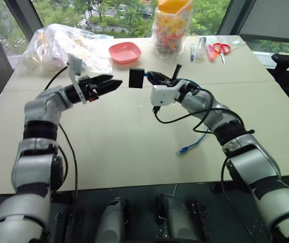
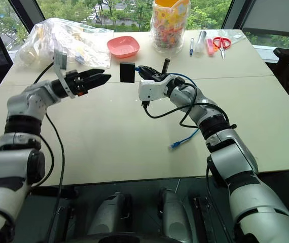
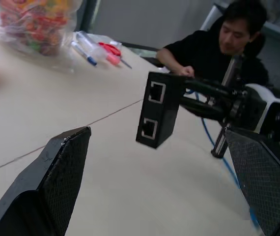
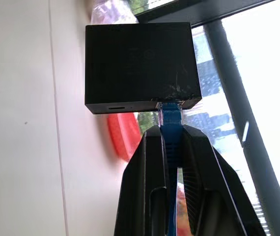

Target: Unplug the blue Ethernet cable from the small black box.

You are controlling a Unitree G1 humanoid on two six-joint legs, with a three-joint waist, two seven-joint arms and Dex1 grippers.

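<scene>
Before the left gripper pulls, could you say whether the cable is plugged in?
Plugged in: the blue Ethernet cable enters the small black box.

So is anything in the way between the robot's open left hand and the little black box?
No, nothing visible. The small black box hangs in the air on the blue Ethernet cable, which the right gripper pinches. The left gripper, jaws open, faces the box across a bare gap.

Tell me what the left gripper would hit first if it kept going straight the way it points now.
Most likely the small black box, hanging in the air on the blue Ethernet cable pinched by the right gripper. The open left gripper points at it, though depth is uncertain.
</scene>
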